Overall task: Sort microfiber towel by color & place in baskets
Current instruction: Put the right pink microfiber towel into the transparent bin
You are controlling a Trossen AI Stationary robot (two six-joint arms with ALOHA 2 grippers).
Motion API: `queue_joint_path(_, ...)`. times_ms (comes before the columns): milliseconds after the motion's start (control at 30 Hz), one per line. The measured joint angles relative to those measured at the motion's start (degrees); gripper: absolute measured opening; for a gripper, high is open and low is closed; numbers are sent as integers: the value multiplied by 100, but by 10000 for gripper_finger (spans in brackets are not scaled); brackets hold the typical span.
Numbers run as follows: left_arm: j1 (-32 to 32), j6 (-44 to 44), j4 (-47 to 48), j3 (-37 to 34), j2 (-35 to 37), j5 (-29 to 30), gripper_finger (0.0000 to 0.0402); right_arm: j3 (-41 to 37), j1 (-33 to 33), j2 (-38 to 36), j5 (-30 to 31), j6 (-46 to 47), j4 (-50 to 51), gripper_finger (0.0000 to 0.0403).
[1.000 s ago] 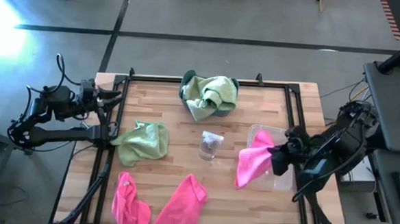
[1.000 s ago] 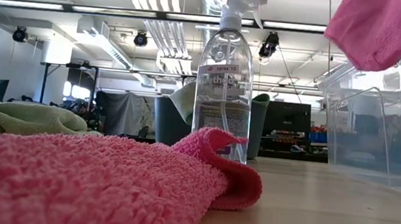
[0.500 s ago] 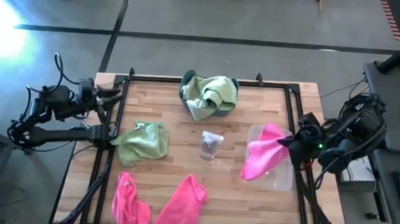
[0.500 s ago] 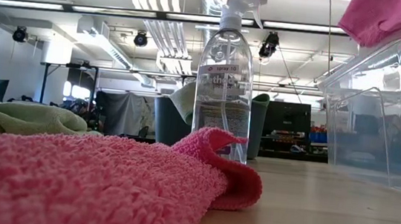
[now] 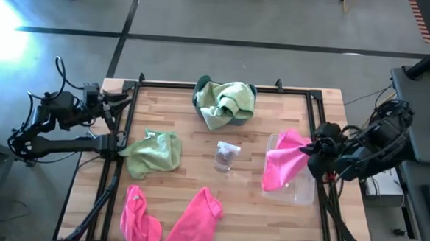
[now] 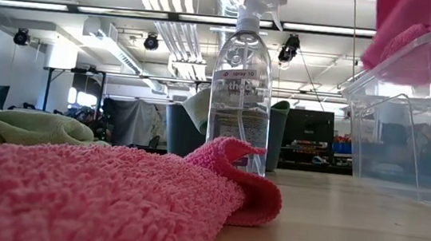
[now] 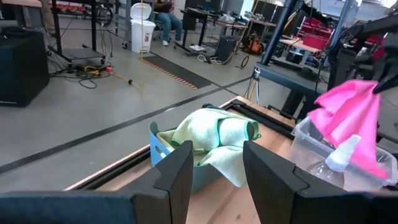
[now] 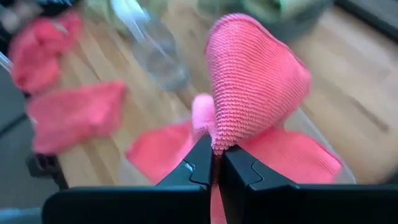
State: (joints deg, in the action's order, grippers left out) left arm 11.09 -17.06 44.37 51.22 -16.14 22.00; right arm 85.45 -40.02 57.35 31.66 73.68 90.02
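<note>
Pink microfiber towel (image 5: pixel 284 159), terry cloth, soft and limp; item in hand.

High view: right gripper (image 5: pixel 315 151) at the table's right edge, pinched shut on the towel's upper corner. Towel trails away from the gripper toward the table's middle, its long axis running down over the clear basket (image 5: pixel 298 195); lower part lies over or inside the tub, which of the two cannot be told. The coming move, as judged, turns on this: cloth sits over the right tub, so a release would drop it there, though its inner edge looks close to the near wall. Two more pink towels (image 5: pixel 194 221) at the front edge, one green towel (image 5: pixel 154 152) left of centre, further green cloth heaped in the teal basket (image 5: pixel 199 94) at the back, spray bottle (image 5: pixel 226 156) mid-table. Left gripper (image 5: pixel 122 101) waits off the left rail, well apart from all of this.

Low view: pink cloth hangs at the clear tub's rim.

Left wrist view: own fingers (image 7: pixel 177 171) stand apart, holding nothing; green cloth drapes over the teal tub.

Right wrist view: fingers (image 8: pixel 200 165) closed on a raised fold of looped pink weave.
</note>
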Motion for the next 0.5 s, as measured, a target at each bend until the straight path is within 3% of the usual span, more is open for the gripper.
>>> queue_joint_path(167,0,0,-39,0,0,1,126,-856,58,-417,-739,636,-2,9)
queue_joint_path(500,0,0,-39,0,0,0,126,-1744,58,-676,-1365,1644,-197,9)
